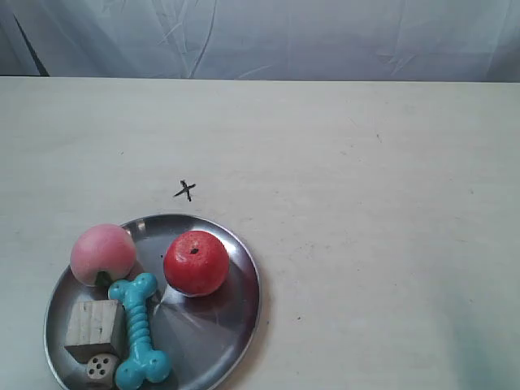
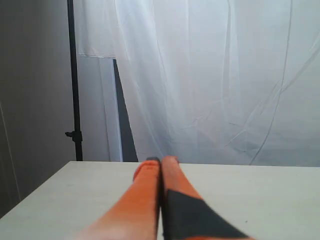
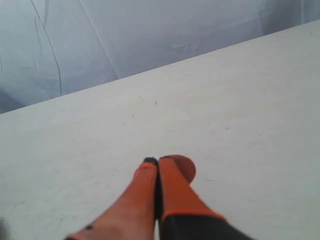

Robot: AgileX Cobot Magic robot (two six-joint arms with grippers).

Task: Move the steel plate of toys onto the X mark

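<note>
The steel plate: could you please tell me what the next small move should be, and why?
Probably open a tool and reach for the steel plate: left tool and right tool are shut, neither near it, and it lies off the X mark.

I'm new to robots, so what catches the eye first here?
A shiny steel plate at the exterior view's lower left, holding a red apple, pink peach, turquoise dog bone, wooden cube and small die. Just beyond its rim, a tiny black X mark sits on the pale tabletop. In the wrist views, the left gripper and right gripper are bright orange, closed, holding nothing.
</note>
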